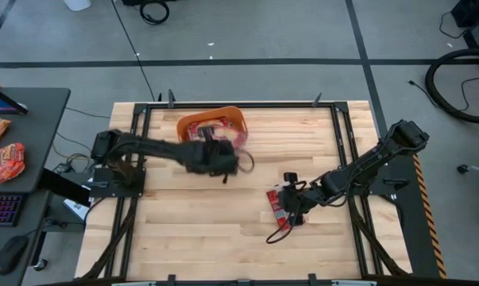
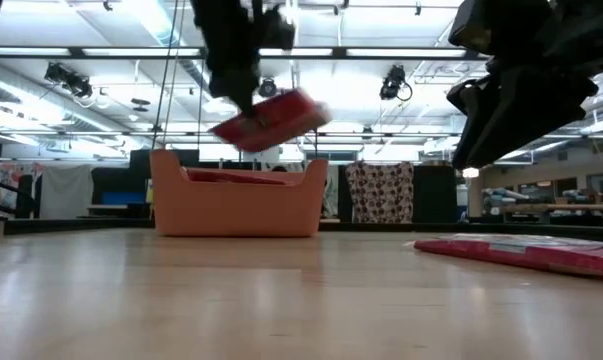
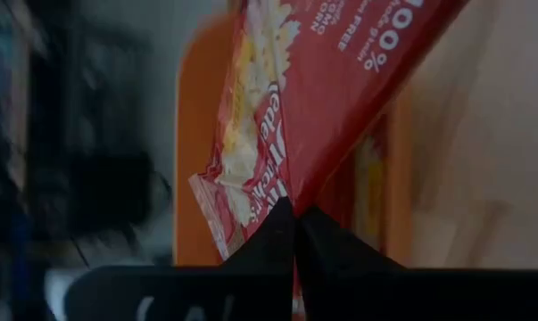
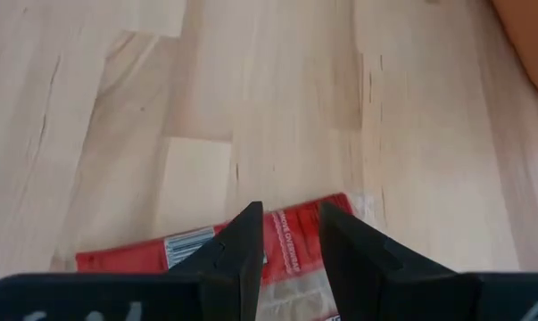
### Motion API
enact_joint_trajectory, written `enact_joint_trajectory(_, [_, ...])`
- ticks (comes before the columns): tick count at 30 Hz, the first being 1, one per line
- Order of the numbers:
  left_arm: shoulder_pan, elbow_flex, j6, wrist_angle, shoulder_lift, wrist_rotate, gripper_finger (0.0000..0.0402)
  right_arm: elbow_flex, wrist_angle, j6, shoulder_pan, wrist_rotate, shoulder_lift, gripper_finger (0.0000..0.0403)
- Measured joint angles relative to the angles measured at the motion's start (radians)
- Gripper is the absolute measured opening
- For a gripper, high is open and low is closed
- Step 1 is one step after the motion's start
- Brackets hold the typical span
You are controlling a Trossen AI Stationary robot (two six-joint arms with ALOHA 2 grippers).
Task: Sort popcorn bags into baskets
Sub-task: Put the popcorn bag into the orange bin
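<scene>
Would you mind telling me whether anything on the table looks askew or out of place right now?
Nothing looks spilled or damaged. The left gripper holds a popcorn bag tilted in the air above the orange basket, and another bag lies flat under the right gripper.

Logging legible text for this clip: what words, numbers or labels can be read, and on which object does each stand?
"100%", on the red popcorn bag held shut in the left gripper.
"FREE", same bag, beside it.
Other print on that bag, cut off or blurred: not readable.
Barcode and small white print on the popcorn bag on the table under the open right gripper: too small to read.
Nothing on the orange basket.
</scene>
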Motion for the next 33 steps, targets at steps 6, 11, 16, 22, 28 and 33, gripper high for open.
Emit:
enact_joint_trajectory(6, [0.171,0.0,-0.117,-0.052,0.016,0.178,0.0003,0.0,0.006,-0.027,0.0,0.004,0.0,0.0115])
enact_joint_trajectory(11, [0.256,0.0,-0.125,-0.112,0.058,0.175,0.0003,0.0,0.025,-0.042,-0.013,0.014,0.0,0.0115])
enact_joint_trajectory(16, [0.294,0.0,-0.125,-0.108,0.079,0.177,0.0046,0.0,0.034,-0.045,-0.015,0.008,0.0,0.0115])
enact_joint_trajectory(22, [0.275,0.027,-0.09,-0.108,0.076,0.175,0.0136,0.0,-0.051,-0.016,-0.005,-0.058,0.0,0.0115])
enact_joint_trajectory(28, [0.163,0.036,0.1,0.044,0.073,0.185,0.0174,0.0,-0.248,0.092,0.018,-0.081,0.0,0.0115])
enact_joint_trajectory(33, [0.044,0.008,0.352,0.348,0.095,0.346,0.0176,0.0,-0.364,0.218,0.026,-0.106,0.0,0.0115])
